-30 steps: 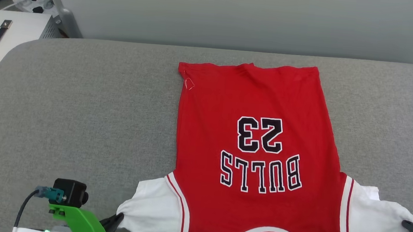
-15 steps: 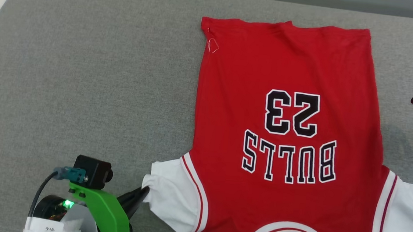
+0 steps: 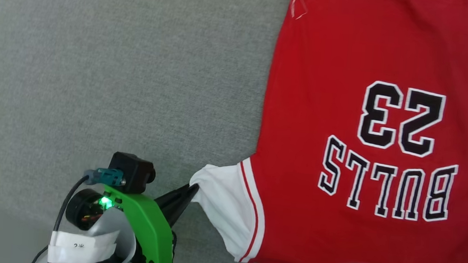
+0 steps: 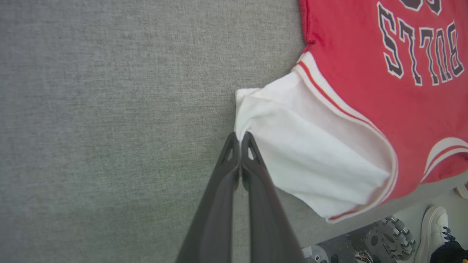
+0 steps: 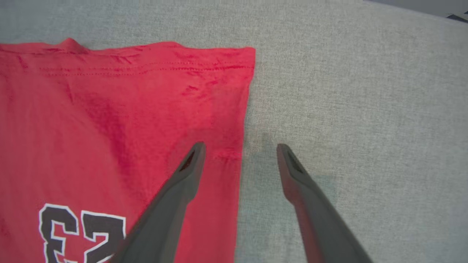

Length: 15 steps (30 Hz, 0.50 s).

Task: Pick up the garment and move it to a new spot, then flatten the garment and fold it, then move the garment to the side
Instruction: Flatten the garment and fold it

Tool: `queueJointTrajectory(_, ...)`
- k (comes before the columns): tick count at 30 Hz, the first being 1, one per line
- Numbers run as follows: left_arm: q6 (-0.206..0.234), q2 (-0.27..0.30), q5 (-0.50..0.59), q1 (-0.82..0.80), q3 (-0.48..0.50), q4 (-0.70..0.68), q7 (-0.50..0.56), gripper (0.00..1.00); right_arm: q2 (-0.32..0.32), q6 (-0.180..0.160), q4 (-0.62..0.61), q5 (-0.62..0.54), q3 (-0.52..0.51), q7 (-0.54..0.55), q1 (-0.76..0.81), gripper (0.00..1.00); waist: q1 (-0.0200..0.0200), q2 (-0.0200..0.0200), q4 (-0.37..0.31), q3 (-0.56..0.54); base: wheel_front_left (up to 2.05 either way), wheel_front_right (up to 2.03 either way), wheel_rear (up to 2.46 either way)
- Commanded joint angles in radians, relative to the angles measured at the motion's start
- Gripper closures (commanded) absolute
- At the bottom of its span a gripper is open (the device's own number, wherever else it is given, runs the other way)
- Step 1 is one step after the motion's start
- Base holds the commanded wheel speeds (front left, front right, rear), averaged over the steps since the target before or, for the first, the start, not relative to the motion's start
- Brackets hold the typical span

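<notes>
The garment (image 3: 344, 115), a red jersey with white sleeves and black lettering, lies flat on the grey padded surface with its hem at the far end. My left gripper (image 3: 193, 187) is shut, its tips pinching the edge of the near white sleeve (image 3: 224, 206). The left wrist view shows the same pinch of the left gripper (image 4: 240, 136) on the sleeve (image 4: 310, 153). In the right wrist view my right gripper (image 5: 240, 147) hangs open over the garment's (image 5: 109, 109) side edge near the hem. One finger is above red cloth, the other above bare grey surface.
The grey padded surface (image 3: 96, 74) stretches wide to the left of the garment. In the left wrist view its near edge runs along the lower right, with the floor, a wheeled base (image 4: 387, 241) and a white shoe (image 4: 435, 226) below it.
The right gripper opened, let go of the far white sleeve and went up along the garment's side toward the hem. The head camera has swung, enlarging the garment. The left gripper still pinches its sleeve.
</notes>
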Motion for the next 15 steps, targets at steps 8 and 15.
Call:
queueJointTrajectory(8, -0.027, -0.051, 0.013, -0.060, -0.020, 0.048, -0.041, 1.00, -0.021, -0.001, 0.139, -0.083, -0.003, -0.036, -0.096, 0.00, -0.0002, 0.0000, 0.117, 0.118, 0.00, 0.00, 0.00)
queueJointTrajectory(15, -0.033, -0.061, 0.012, -0.069, -0.023, 0.067, -0.059, 1.00, -0.010, -0.001, 0.207, -0.081, 0.009, -0.049, -0.081, 0.00, -0.0002, 0.0000, 0.127, 0.129, 0.00, 0.00, 0.00)
